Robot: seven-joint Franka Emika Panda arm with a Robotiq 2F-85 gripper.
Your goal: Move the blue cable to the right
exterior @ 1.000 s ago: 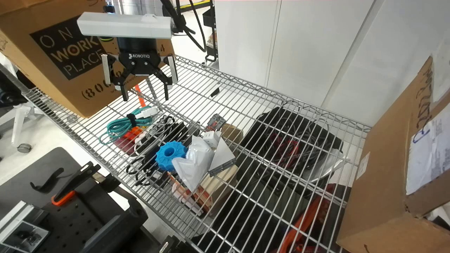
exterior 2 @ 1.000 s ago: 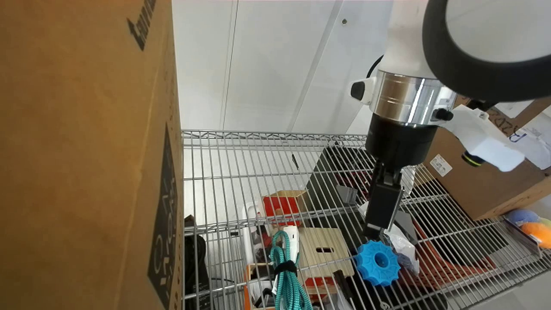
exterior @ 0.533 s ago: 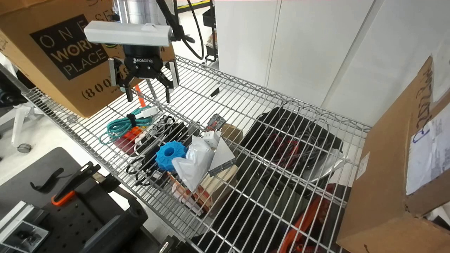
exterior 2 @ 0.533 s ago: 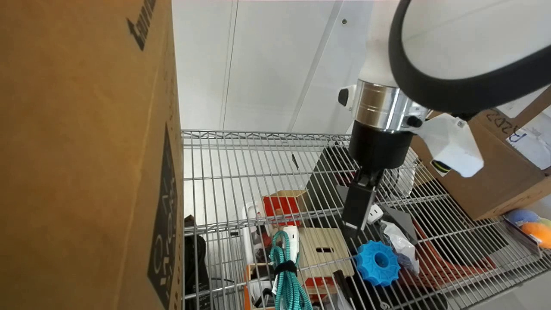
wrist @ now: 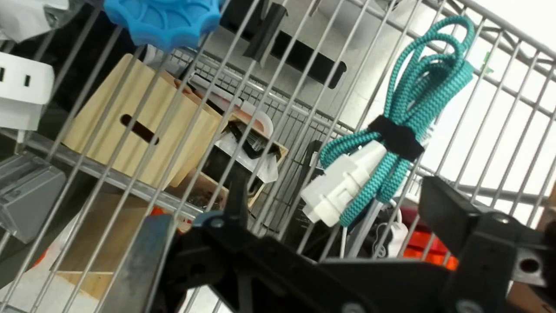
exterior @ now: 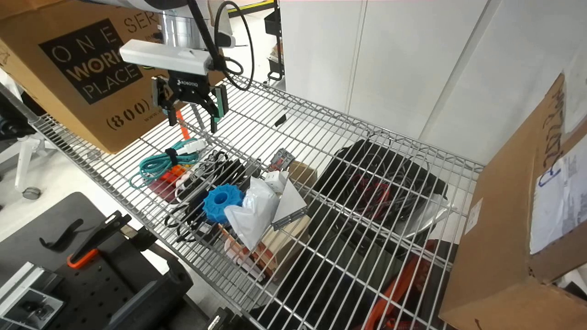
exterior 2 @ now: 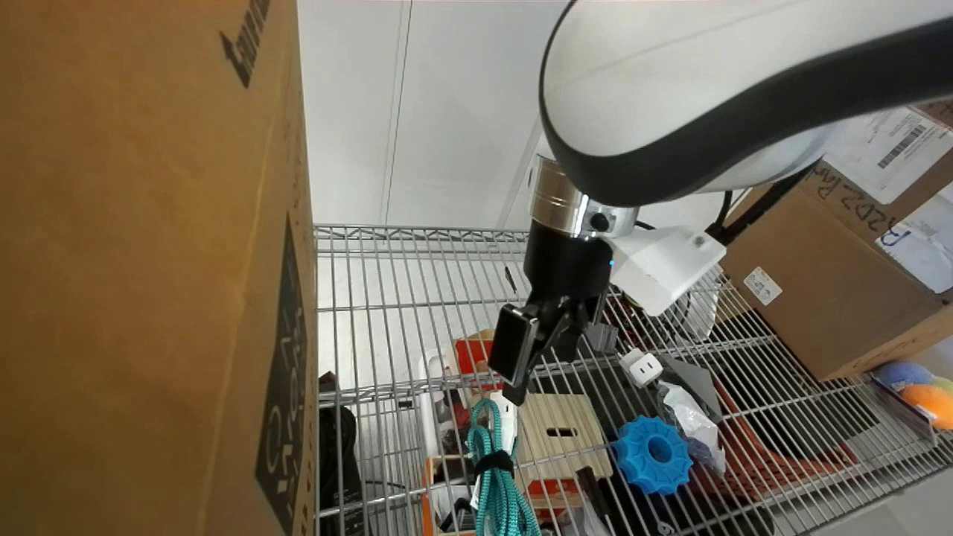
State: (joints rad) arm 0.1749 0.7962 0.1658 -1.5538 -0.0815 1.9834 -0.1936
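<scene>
The blue cable is a coiled teal cord with a black strap and a white plug. It lies on the wire shelf in both exterior views, the cable (exterior: 156,166) at the near left of the shelf, the cable (exterior 2: 508,500) at the bottom middle. In the wrist view the cable (wrist: 417,100) is at upper right, its plug pointing toward the jaws. My gripper (exterior: 193,123) is open and empty, above the shelf near the cable's plug end, touching nothing. Its fingers (wrist: 341,200) stand wide apart in the wrist view; the gripper (exterior 2: 521,383) shows side-on and tilted in an exterior view.
A sky-blue plastic wheel (exterior: 222,203), a white bag (exterior: 254,213) and a white plug adapter (exterior: 276,181) sit on the wire shelf (exterior: 339,123). A big cardboard box (exterior: 91,68) stands behind the cable; another box (exterior: 518,220) stands at the far end. Boxes and cables show beneath the wires.
My gripper has moved away from above the sky-blue wheel toward the cable, has turned and tilted, and stays open. The cable and the other things have not moved.
</scene>
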